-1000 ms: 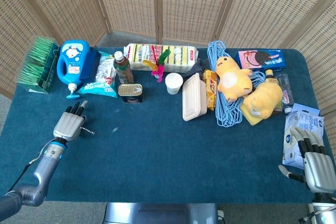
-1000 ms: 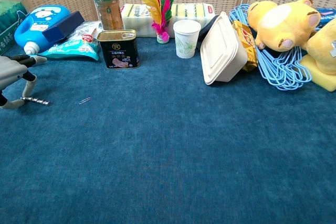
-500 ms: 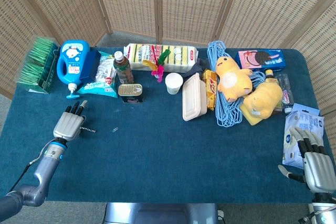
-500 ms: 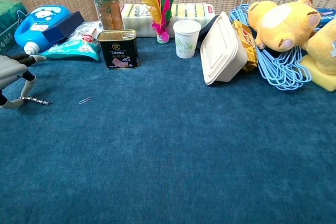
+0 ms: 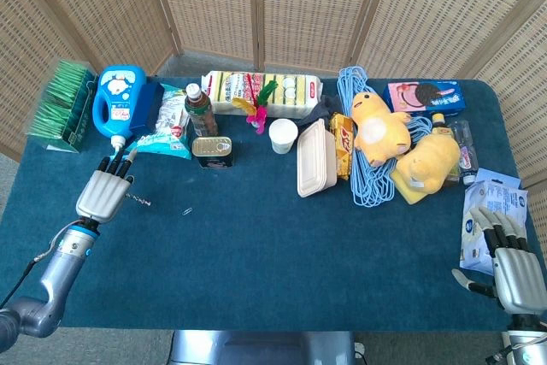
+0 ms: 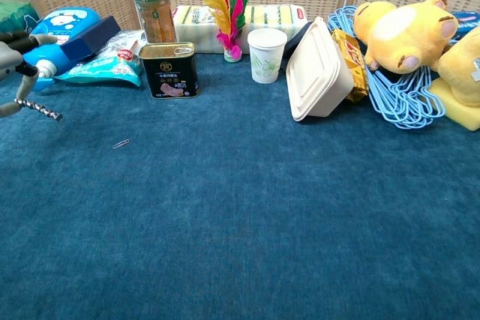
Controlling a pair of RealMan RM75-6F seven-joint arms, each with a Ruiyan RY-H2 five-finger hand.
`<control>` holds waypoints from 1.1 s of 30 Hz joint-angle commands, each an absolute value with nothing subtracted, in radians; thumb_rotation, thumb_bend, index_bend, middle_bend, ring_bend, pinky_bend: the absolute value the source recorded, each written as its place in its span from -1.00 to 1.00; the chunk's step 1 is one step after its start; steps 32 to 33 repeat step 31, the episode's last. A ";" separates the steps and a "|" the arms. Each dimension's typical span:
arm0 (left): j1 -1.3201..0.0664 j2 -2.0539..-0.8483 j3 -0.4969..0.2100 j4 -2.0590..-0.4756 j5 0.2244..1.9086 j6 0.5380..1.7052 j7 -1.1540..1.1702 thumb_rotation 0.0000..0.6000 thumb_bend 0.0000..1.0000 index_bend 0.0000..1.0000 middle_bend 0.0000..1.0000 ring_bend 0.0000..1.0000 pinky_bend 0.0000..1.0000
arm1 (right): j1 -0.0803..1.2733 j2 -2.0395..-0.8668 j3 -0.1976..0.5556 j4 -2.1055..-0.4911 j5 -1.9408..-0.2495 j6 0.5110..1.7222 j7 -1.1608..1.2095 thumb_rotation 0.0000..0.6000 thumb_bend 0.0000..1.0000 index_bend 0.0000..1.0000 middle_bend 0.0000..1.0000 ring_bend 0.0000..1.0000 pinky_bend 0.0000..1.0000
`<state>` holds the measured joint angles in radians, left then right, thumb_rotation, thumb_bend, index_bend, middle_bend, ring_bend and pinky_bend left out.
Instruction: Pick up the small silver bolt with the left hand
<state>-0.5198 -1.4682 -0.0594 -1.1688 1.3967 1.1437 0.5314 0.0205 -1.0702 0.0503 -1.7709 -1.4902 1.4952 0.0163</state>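
- Bolt (image 6: pixel 37 108) sat at far left of the chest view, pinched in my left hand (image 5: pixel 104 192) and, by the look of it, clear of the blue table (image 5: pixel 282 245); it slanted down to the right.
- Left hand's fingers (image 6: pixel 28 73) were closed onto the bolt's upper end; most of the shaft stuck out free below the grip.
- Head view showed the same hand at mid left, with the bolt poking out to its right, just below the blue detergent jug (image 5: pixel 119 105).
- Right hand (image 5: pixel 511 267) lay at lower right of the head view, fingers apart, holding nothing.
- I judged the lift nearly done; the best move was to keep steady pinch pressure and rise slowly, no wrist twist, since the grip was only on one end and the bolt could pivot out.
- I needed to stay away from the jug and the small paperclip (image 6: pixel 120 143) lying lower right of the hand.
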 commanded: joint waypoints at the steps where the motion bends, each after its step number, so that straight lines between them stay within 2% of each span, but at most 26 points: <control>1: -0.537 -1.430 -0.047 -1.197 1.448 1.171 0.617 1.00 0.23 0.14 -1.00 -0.87 -0.64 | 0.020 -1.070 0.050 -1.772 -1.491 1.495 0.016 1.00 -1.00 -1.00 -1.00 -1.00 -1.00; 15: -0.614 -1.375 -0.047 -1.337 1.522 1.147 1.015 1.00 0.23 0.14 -1.00 -0.86 -0.62 | 0.016 -1.056 0.052 -1.779 -1.501 1.509 0.041 1.00 -1.00 -1.00 -1.00 -1.00 -1.00; 21: -0.646 -1.395 -0.054 -1.377 1.516 1.115 1.308 1.00 0.23 0.14 -1.00 -0.85 -0.58 | 0.014 -1.053 0.047 -1.782 -1.513 1.513 0.047 1.00 -1.00 -1.00 -1.00 -1.00 -1.00; 33: -0.648 -1.439 -0.049 -1.447 1.491 1.116 1.467 1.00 0.23 0.13 -1.00 -0.85 -0.53 | 0.013 -1.048 0.046 -1.785 -1.519 1.517 0.056 1.00 -1.00 -1.00 -1.00 -1.00 -1.00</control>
